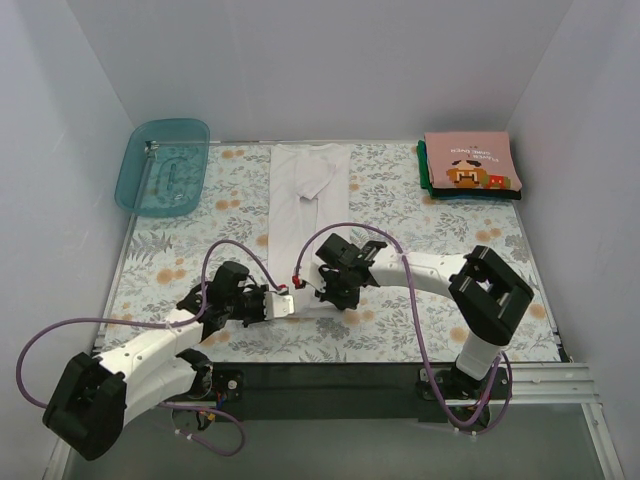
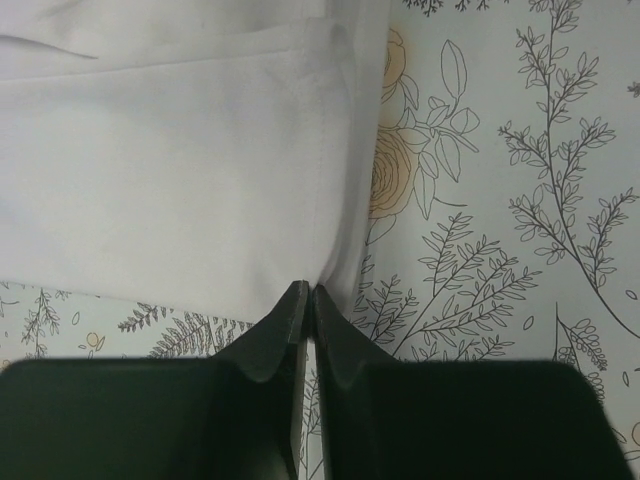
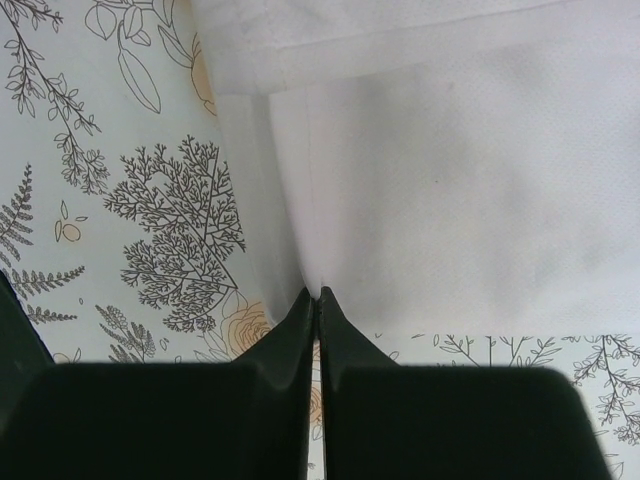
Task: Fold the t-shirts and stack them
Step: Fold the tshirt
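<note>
A white t-shirt [image 1: 305,195], folded into a long narrow strip, lies in the middle of the table, running from the back towards the arms. My left gripper [image 1: 284,301] is shut on its near hem; the left wrist view shows the gripper [image 2: 308,288] pinching the white cloth [image 2: 160,180] at a corner. My right gripper [image 1: 304,283] is shut on the near hem right beside it; the right wrist view shows the gripper [image 3: 317,293] pinching the cloth [image 3: 450,200] at its edge. A folded salmon-pink t-shirt [image 1: 470,160] with a pixel face lies on top of dark green tees [image 1: 426,180] at the back right.
A translucent teal plastic tray [image 1: 162,165] sits at the back left. The table has a floral cover [image 1: 420,230]. White walls close the back and both sides. Purple cables loop from both arms.
</note>
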Robot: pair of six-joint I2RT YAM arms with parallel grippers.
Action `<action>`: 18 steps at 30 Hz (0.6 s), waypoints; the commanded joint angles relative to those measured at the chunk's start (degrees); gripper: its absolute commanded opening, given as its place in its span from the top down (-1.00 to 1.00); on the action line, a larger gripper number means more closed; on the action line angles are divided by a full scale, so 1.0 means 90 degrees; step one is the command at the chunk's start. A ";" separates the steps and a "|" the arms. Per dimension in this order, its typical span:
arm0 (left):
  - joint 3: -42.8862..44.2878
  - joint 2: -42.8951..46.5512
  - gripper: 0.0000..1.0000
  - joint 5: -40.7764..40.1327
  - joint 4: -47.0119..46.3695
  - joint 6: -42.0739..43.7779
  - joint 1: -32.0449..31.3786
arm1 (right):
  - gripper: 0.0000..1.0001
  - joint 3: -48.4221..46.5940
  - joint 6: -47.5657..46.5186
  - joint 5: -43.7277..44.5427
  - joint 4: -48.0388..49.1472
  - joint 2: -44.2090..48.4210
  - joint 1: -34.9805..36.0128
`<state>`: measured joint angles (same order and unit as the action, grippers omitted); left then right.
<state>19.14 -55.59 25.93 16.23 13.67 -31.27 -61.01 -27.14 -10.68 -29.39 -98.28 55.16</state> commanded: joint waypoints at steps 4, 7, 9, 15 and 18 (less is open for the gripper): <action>-0.0056 0.0405 1.00 -0.0088 0.0218 0.0014 -0.0032 | 0.97 0.0168 -0.0032 -0.0044 -0.0075 0.0431 0.0034; -0.0075 0.0512 1.00 -0.0108 0.0345 -0.0005 -0.0022 | 0.97 0.0363 -0.0080 0.0024 -0.0075 0.0568 0.0034; -0.0144 0.0552 1.00 -0.0147 0.0374 -0.0015 -0.0032 | 0.97 0.0538 -0.0120 0.0034 -0.0055 0.0617 0.0034; -0.0300 0.0689 1.00 -0.0138 0.0482 0.0053 -0.0032 | 0.97 0.0783 -0.0129 0.0034 0.0072 0.0588 0.0034; -0.0271 0.0660 0.96 -0.0021 0.0579 0.0102 -0.0032 | 0.83 0.0822 -0.0168 0.0015 0.0111 0.0520 0.0043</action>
<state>16.97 -50.39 24.88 19.77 13.76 -31.33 -54.78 -27.42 -10.48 -28.69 -93.89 55.16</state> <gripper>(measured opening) 0.018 0.042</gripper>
